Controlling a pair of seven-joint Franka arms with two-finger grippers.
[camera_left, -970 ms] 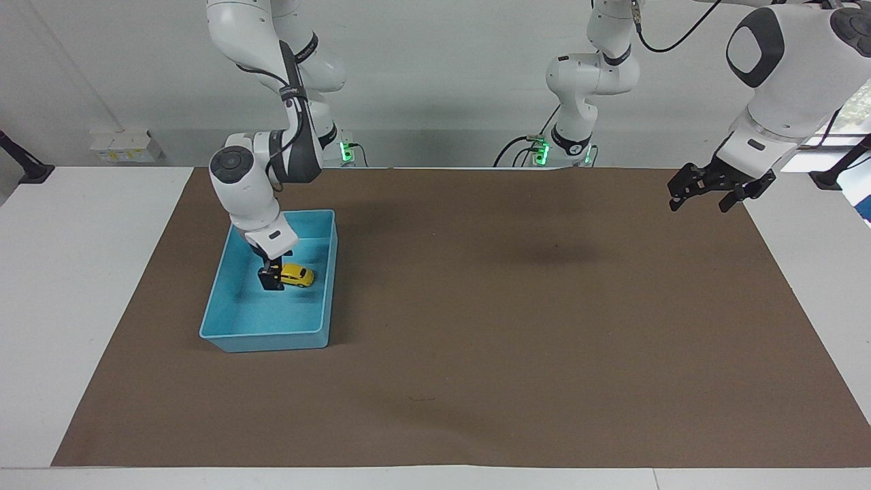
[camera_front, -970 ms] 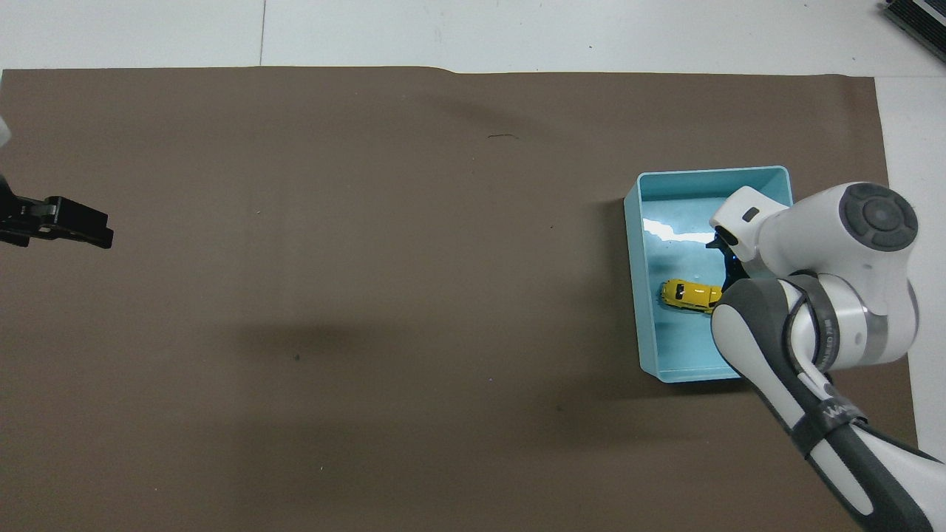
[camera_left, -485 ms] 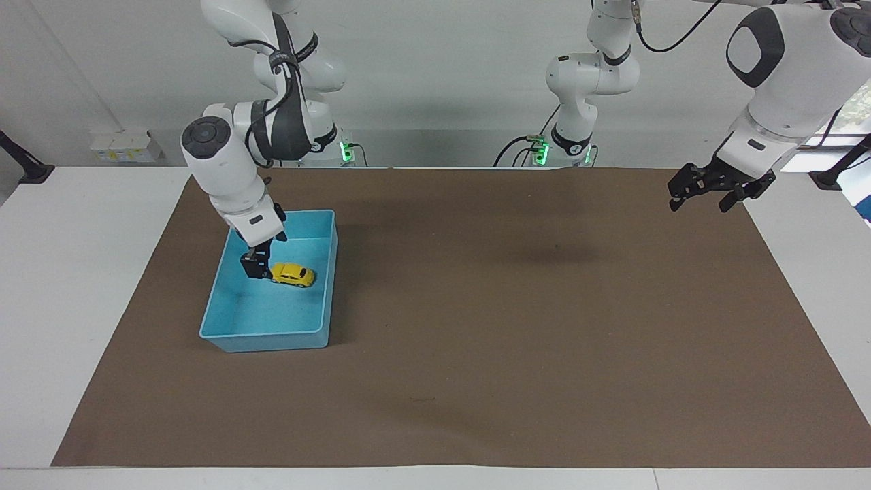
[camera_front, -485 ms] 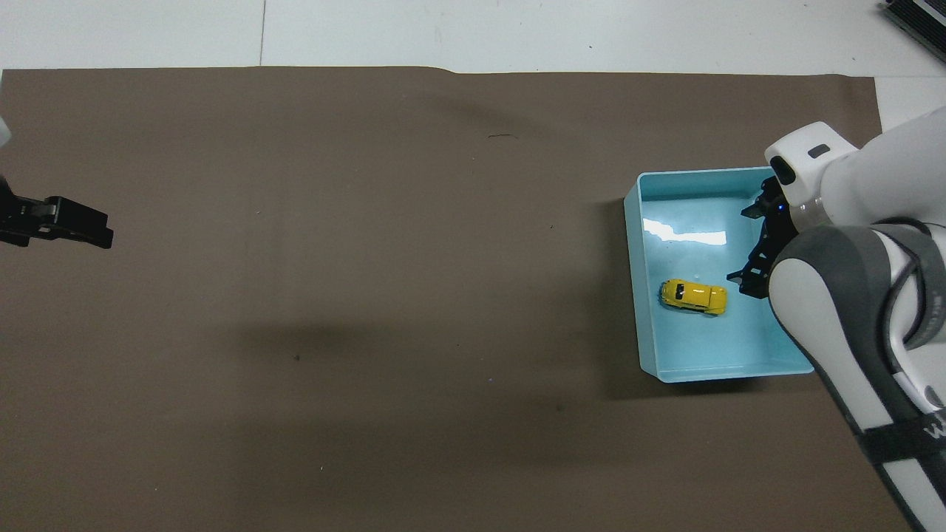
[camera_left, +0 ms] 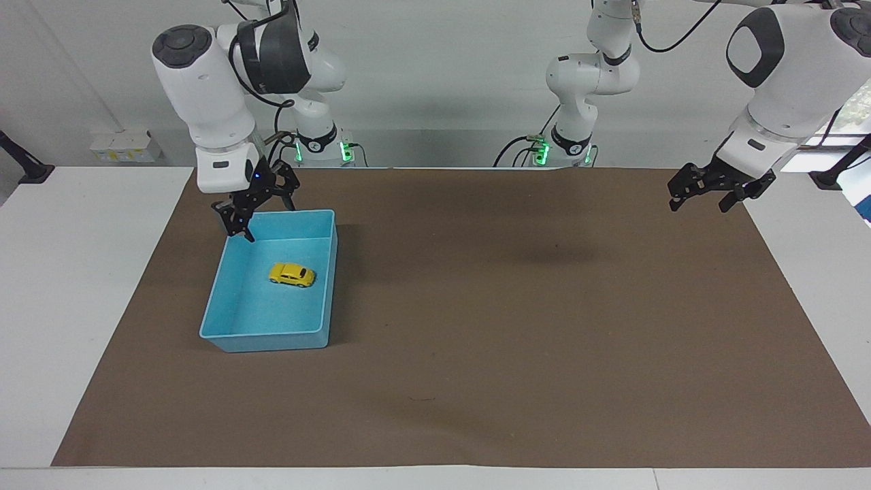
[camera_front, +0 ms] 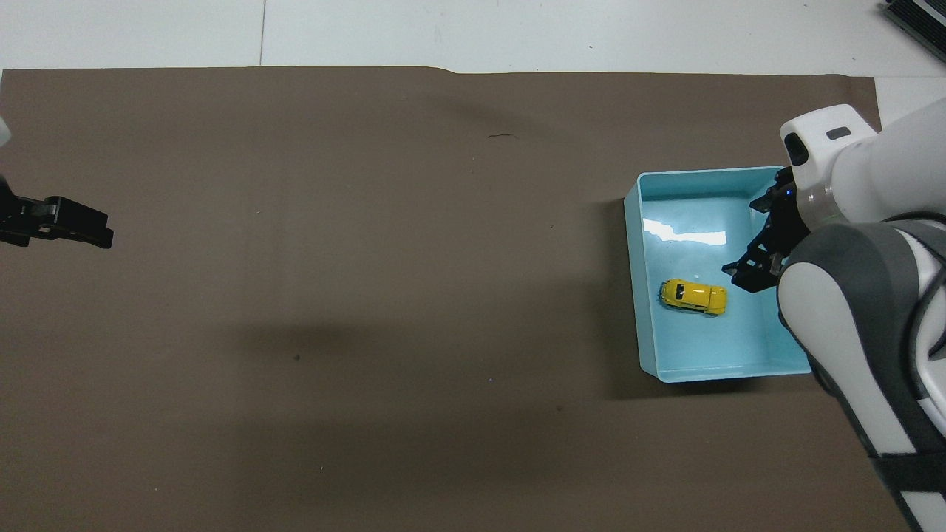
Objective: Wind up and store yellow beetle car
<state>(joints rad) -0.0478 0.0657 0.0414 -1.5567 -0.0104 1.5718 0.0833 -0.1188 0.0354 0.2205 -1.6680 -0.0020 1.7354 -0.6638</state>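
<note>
1. One tiny bright yellow beetle-shaped toy car (camera_left: pixel 291 274) with dark windows sits on its wheels on the floor of a light blue rectangular plastic bin (camera_left: pixel 224 336), about midway along the bin's length, and nothing touches it.
2. The blue bin rests on a brown paper mat (camera_left: pixel 517 327) that covers most of a white table (camera_left: pixel 75 286); the bin lies toward the right arm's end of the table.
3. The right gripper (camera_left: pixel 253 207) hangs in the air over the bin, clear above the rim and well apart from the yellow beetle car; its two black fingers are spread apart and hold nothing.
4. In the overhead view the right gripper (camera_front: pixel 761 244) shows over the bin's side that faces the right arm's end of the table, beside the car (camera_front: pixel 693 295), with the white wrist and grey forearm covering that side of the bin (camera_front: pixel 633 295).
5. The left gripper (camera_left: pixel 708 190) waits in the air over the mat's side at the left arm's end of the table, its fingers spread and empty; in the overhead view its black tip (camera_front: pixel 59 222) shows at the picture's edge.
</note>
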